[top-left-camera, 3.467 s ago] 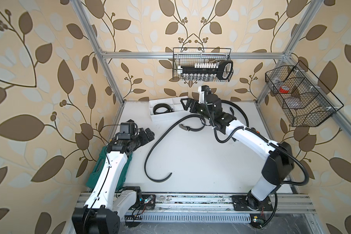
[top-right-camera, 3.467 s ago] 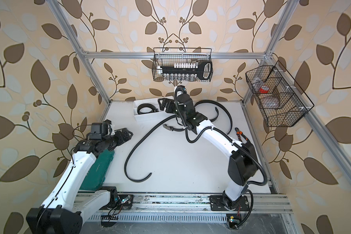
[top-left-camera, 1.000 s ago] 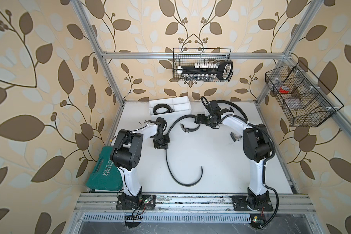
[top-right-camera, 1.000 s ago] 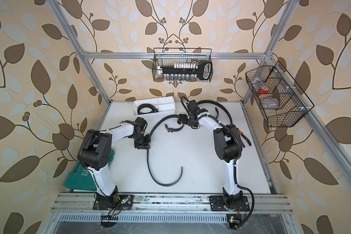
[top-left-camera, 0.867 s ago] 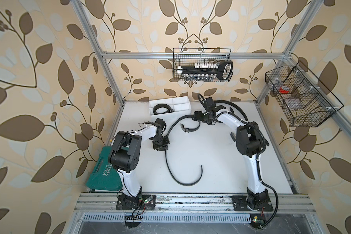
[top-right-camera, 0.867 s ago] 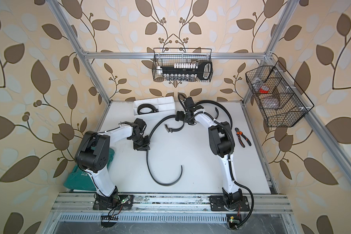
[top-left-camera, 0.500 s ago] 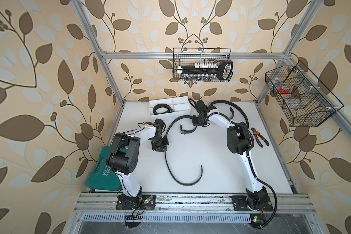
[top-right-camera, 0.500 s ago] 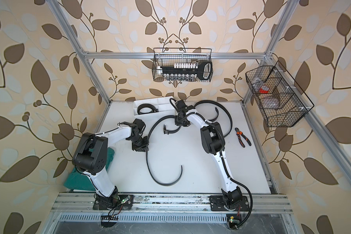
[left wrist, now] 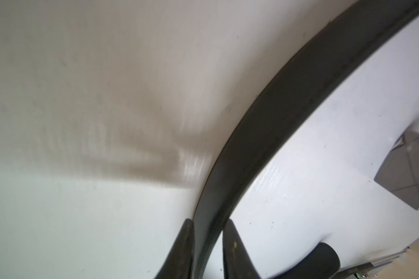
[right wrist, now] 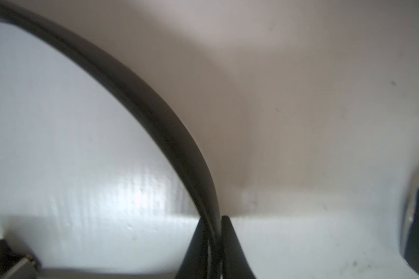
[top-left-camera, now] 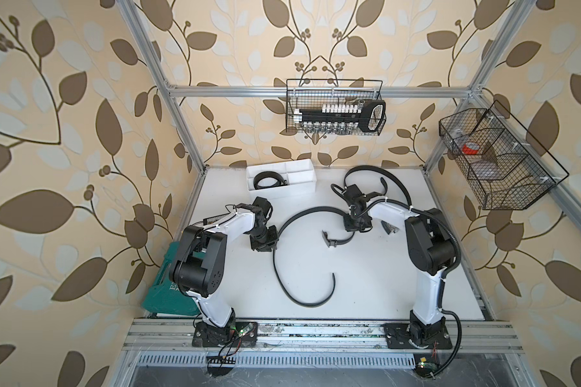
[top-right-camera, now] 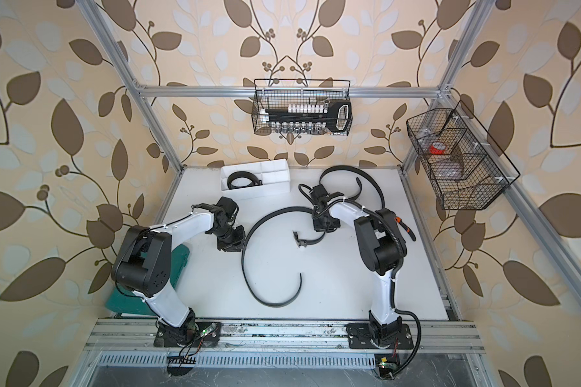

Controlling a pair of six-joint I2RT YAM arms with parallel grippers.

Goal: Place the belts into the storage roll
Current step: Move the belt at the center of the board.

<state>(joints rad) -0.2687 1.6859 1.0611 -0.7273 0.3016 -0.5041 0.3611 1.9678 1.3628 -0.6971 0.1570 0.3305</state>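
Observation:
A long black belt lies in an open curve on the white table, its buckle end near the middle. My left gripper is shut on the belt's left bend; the strap runs between the fingers of the left gripper. My right gripper is shut on the same belt close to the buckle end, pinched by the right gripper. The storage roll stands at the back with a coiled belt in one compartment. A third belt loops at the back right.
A green tool case lies at the front left, partly under the left arm. Orange-handled pliers lie by the right arm. Two black wire baskets hang on the walls, one at the back and one on the right.
The right jaws have closed on the belt, and its buckle end has shifted toward the front right. The left gripper stays at the belt's left bend.

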